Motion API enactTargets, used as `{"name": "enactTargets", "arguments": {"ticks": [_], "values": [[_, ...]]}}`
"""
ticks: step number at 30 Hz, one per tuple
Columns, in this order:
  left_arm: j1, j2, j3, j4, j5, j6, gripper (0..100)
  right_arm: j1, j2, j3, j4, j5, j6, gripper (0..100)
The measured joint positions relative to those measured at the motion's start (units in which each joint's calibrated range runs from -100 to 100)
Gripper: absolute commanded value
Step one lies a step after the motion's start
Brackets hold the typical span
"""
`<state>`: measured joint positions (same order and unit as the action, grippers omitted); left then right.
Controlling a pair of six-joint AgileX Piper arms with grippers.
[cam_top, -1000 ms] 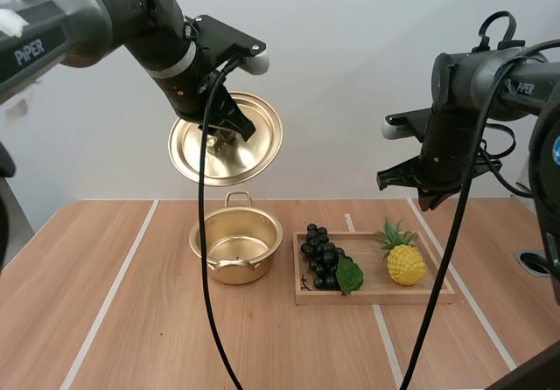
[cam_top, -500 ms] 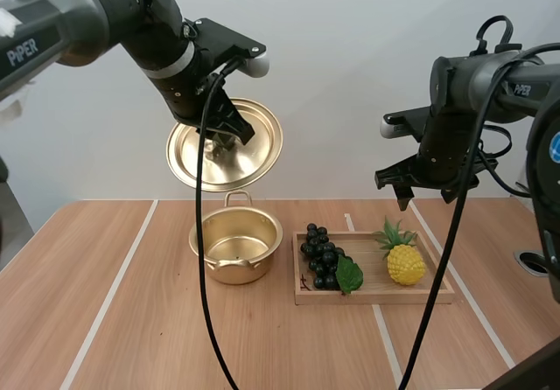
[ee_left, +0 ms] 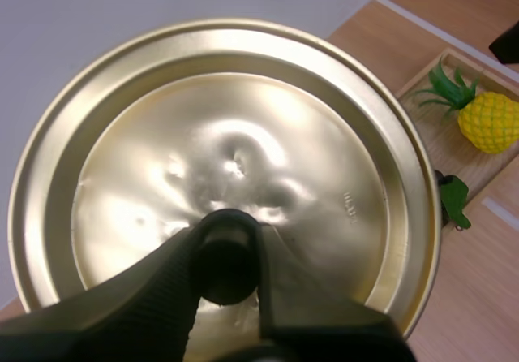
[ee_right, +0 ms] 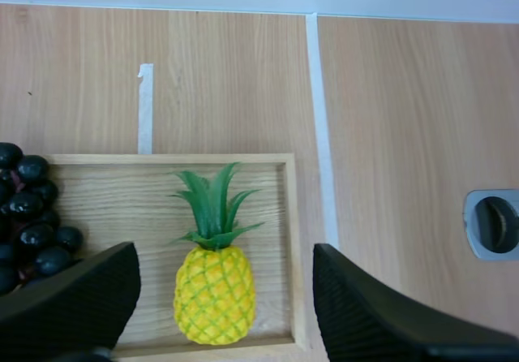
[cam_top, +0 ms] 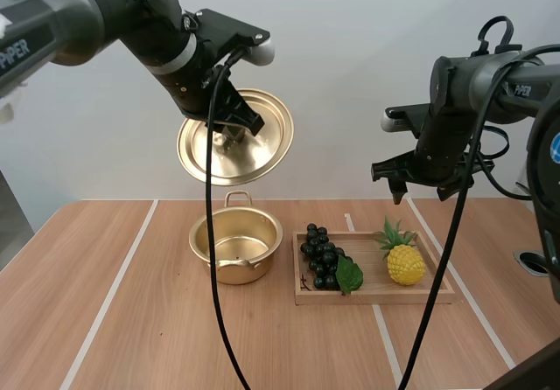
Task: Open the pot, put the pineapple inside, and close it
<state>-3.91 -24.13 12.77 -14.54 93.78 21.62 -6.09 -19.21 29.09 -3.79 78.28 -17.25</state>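
The left gripper [cam_top: 234,129] was clamped on the black knob [ee_left: 227,256] of the brass-coloured lid [cam_top: 254,141], holding it tilted in the air above the open pot [cam_top: 236,246]. The pineapple [cam_top: 405,263] lay at the right end of the wooden tray [cam_top: 376,297], crown pointing away from me, apart from the bunch of dark grapes [cam_top: 322,254] at the tray's other end. The right gripper [cam_top: 422,189] hung high above it with its fingers spread wide, one to either side of the fruit in the right wrist view.

To my eye the pineapple was a moulded toy: probably light and stiff, its bumpy yellow skin giving the pads some bite. I'd have taken it across the widest part of the yellow body. The green crown looked too thin and springy to trust.

The fingers covered most of the knob, so I could not tell how deep the grip went. The grapes ran out of the right wrist view. The pineapple's underside was hidden, as was whether it would roll.
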Motion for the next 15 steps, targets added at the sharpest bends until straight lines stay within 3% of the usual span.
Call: {"name": "enactTargets", "arguments": {"ticks": [8,15], "values": [[0.00,-5.8,0.0,0.0,-5.4,0.0,0,0.0,4.1,6.8,1.0,-7.3,0.2,100],[0.00,-8.5,0.0,0.0,-7.2,0.0,0,0.0,10.5,7.4,1.6,-8.9,0.2,100]]}}
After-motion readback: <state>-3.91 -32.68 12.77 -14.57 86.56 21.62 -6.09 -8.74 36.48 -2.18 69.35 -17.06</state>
